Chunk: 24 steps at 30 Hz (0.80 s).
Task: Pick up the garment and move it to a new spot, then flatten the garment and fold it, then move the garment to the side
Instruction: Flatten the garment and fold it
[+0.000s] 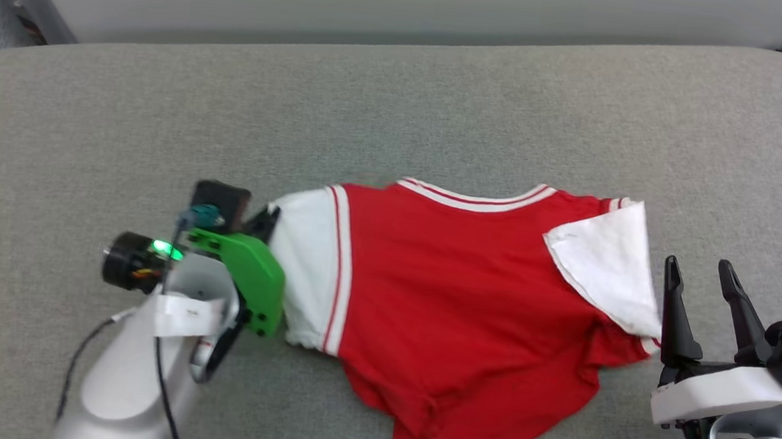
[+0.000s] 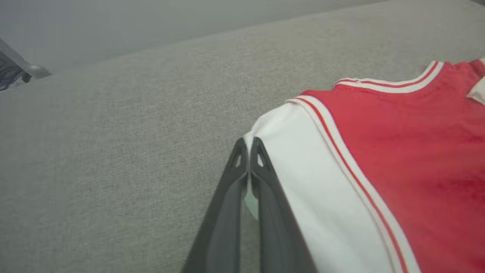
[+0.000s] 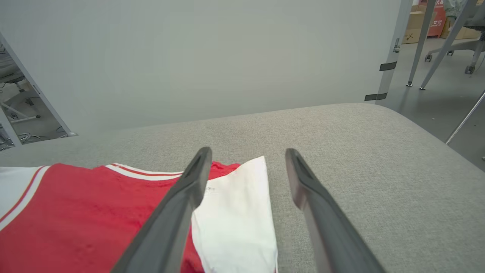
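On the grey cushion (image 1: 400, 108), the left pincer (image 2: 248, 146) clamps the garment (image 1: 455, 287) by 1 sleeve (image 2: 303, 170); the right pincer (image 1: 698, 268) gapes empty.

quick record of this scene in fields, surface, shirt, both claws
surface: grey fabric cushion
shirt: red with white sleeves, lying mostly flat, plain side up, hem rumpled near the robot
collar: striped trim, at the far edge
left sleeve: spread out, its edge pinched
right sleeve: folded over onto the red body
left claw: shut on the left sleeve's edge
right claw: open, beside the right sleeve, holding nothing
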Tool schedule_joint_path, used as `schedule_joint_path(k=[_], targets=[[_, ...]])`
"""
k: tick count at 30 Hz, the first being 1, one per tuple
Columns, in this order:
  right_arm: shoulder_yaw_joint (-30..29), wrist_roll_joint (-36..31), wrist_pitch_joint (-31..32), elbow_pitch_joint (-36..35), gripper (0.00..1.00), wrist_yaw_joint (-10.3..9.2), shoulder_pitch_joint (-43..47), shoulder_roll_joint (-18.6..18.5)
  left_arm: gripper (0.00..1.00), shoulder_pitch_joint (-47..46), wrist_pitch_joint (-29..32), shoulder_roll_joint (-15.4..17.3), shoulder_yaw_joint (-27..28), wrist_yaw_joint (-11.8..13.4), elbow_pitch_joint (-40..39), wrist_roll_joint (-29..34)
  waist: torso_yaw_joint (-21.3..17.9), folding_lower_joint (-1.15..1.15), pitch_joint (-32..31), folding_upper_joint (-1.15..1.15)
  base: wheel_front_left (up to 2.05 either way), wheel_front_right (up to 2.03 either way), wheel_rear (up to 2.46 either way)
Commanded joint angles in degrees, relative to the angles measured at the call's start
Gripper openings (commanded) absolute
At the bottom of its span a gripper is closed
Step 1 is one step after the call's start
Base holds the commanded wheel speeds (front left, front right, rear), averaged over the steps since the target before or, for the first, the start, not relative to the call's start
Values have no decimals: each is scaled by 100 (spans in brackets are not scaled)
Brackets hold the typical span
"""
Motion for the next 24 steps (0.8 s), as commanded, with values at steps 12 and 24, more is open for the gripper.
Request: schedule_joint_path(k=[12, 24], targets=[[47, -94, 254, 232, 100, 36, -44, 153, 0, 32, 413, 949, 398, -109, -212, -249, 113, 0, 191, 0, 0, 0, 0], [-2, -154, 303, 370, 100, 36, -107, 141, 100, 45, -406, 796, 208, -198, 704, -246, 239, 0, 106, 0, 0, 0, 0]])
